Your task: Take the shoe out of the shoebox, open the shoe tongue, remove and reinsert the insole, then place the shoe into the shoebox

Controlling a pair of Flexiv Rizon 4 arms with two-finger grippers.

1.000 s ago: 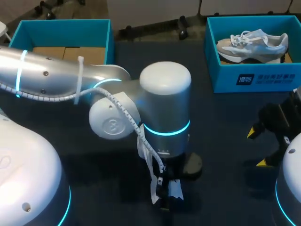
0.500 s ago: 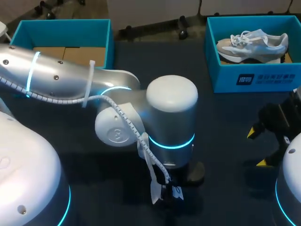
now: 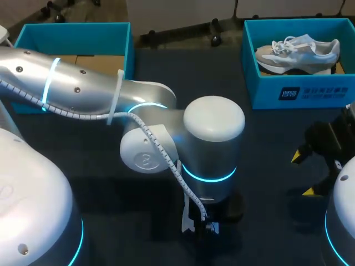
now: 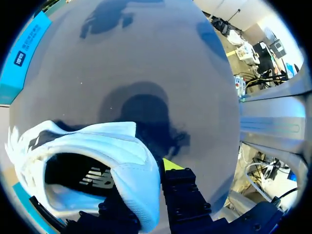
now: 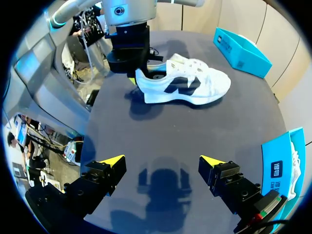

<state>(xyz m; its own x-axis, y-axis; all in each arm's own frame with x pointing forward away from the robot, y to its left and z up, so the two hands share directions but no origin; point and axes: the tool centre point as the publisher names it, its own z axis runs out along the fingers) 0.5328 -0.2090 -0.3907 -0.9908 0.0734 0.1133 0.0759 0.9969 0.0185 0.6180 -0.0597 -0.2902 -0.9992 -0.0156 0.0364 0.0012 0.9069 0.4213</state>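
Shoes, two: white shoe (image 5: 183, 84) at left gripper (image 5: 132, 78), grey shoe (image 3: 297, 51) well beyond right gripper (image 5: 161, 163). Teal shoeboxes, two: first shoebox (image 3: 72, 33) well apart from both grippers, second shoebox (image 3: 260, 94) around grey shoe. Arms, two: left arm (image 3: 83, 91), right arm (image 3: 343, 216).

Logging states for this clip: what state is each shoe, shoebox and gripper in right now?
white shoe: out of the box, upright on the table, heel gripped.
left gripper: jaws shut on the white shoe's heel.
right gripper: jaws open, empty.
right shoebox: open, holding a grey sneaker.
left shoebox: open, no shoe visible inside.
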